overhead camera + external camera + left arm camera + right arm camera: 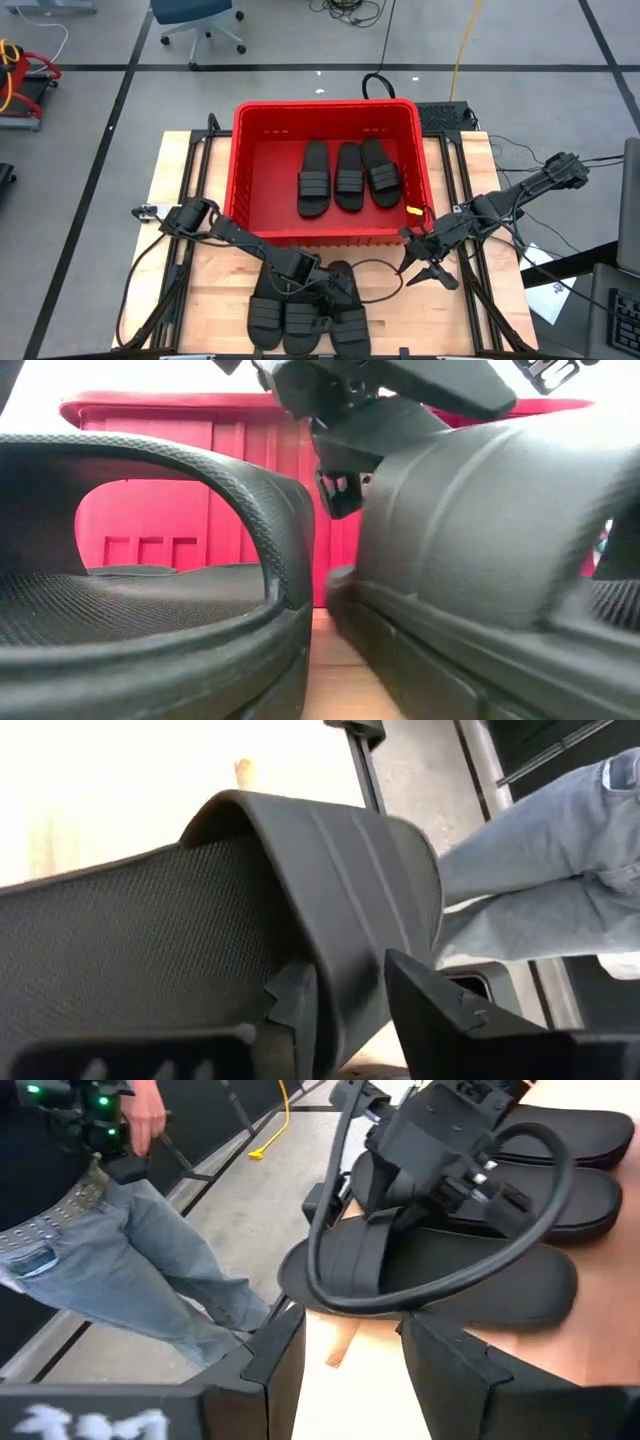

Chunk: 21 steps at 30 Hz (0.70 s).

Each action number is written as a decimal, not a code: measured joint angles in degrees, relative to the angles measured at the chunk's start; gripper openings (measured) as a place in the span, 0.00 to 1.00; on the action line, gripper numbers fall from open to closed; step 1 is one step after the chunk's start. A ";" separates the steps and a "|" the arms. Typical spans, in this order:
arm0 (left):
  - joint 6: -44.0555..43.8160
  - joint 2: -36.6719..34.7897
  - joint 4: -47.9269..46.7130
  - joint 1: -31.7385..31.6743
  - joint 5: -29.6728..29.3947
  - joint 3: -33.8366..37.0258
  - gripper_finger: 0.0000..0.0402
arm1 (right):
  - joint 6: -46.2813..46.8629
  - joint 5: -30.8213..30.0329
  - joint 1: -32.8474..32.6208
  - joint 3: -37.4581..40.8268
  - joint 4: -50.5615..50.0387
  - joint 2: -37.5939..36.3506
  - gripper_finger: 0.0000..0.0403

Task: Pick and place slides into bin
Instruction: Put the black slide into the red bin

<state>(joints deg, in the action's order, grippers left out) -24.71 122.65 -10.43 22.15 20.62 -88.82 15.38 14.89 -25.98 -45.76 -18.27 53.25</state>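
Three black slides (347, 175) lie side by side in the red bin (325, 107) at the table's far middle. Three more slides lie at the near edge: two (285, 320) to the left and one (347, 305) to the right, set a little nearer the edge. My left gripper (322, 283) is down on that right-hand slide (200, 920), its fingers on either side of the strap. My right gripper (422, 268) is open and empty, just off the bin's near right corner, above the table. My left gripper has the side of the slide's ribbed strap (345, 950) pinched between its two fingers, one finger (295, 1005) inside under the strap, the other (440, 1010) outside. The fingers slant down from the far left. In the right wrist view the slide (450, 1280) lies flat on the table.
A person in jeans (110, 1270) stands beyond the table's near edge, also showing in the left wrist view (530, 870). A yellow tag (414, 211) hangs at the bin's near right corner. Bare wood (200, 290) lies left of the near slides.
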 joint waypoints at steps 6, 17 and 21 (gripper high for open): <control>0.19 -0.02 0.04 0.00 0.48 0.00 0.07 | 0.00 -0.08 0.02 0.00 0.01 0.00 0.38; -1.47 -0.02 1.37 0.07 1.23 -1.20 0.01 | 0.00 -0.08 0.01 0.00 0.02 0.00 0.38; -1.51 -0.02 1.50 -0.02 1.42 -3.25 0.01 | -0.02 0.05 0.00 0.00 0.01 0.00 0.38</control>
<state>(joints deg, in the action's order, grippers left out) -26.22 122.63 -8.93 22.13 22.04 -92.06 15.35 14.94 -25.98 -45.76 -18.26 53.25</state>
